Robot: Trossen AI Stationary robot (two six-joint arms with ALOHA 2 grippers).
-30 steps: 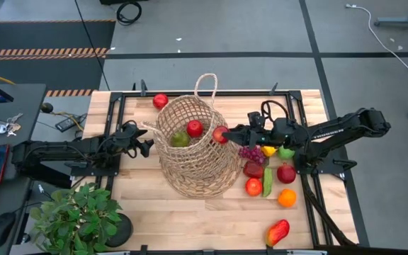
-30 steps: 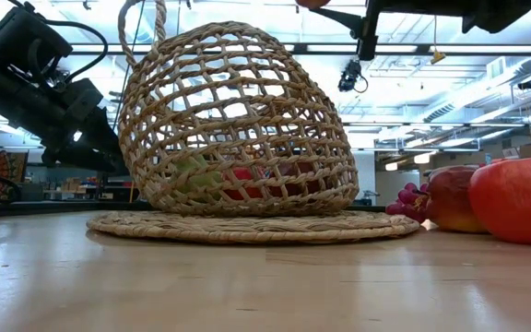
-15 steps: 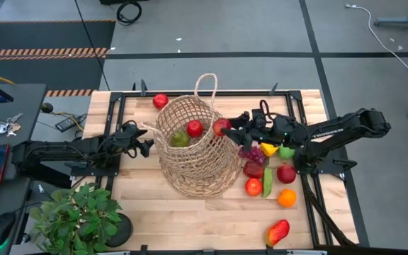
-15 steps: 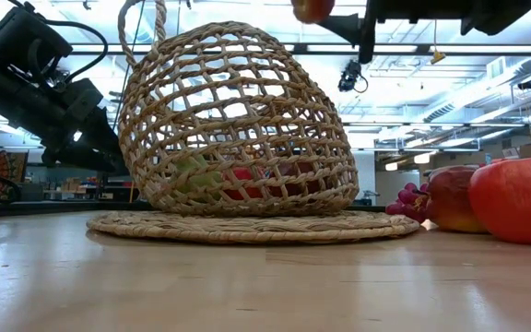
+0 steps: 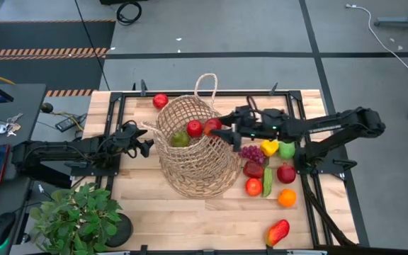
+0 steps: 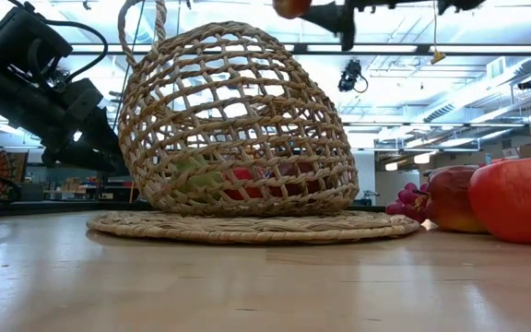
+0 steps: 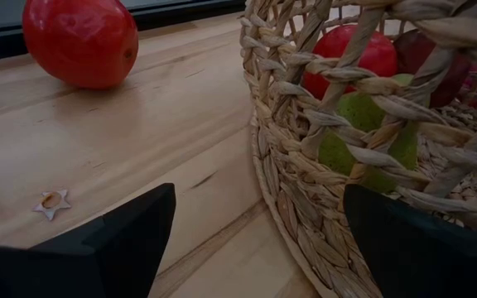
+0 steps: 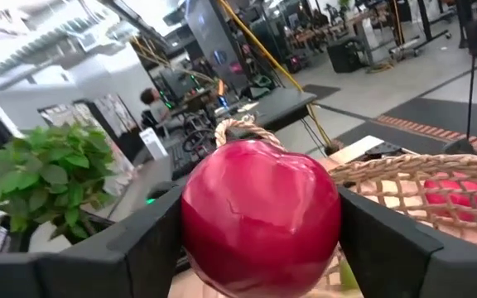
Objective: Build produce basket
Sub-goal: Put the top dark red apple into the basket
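Bulging tan open-weave basket (image 5: 190, 152), glossy red apple (image 8: 259, 217) above rim.

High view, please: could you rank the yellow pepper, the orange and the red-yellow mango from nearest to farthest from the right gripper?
Measured from the right gripper, shut on a red apple above the basket:
1. Yellow pepper, just beside the right arm.
2. Orange, toward the table's near right.
3. Red-yellow mango, at the near edge.

A red apple (image 5: 212, 126) is held in the right gripper (image 5: 217, 128) over the open mouth of the basket (image 5: 193, 159), where another red apple (image 5: 194, 128) and a green piece (image 5: 180, 139) are seen, while the left gripper (image 5: 145, 144) is kept beside the basket on the worktop (image 5: 190, 212).
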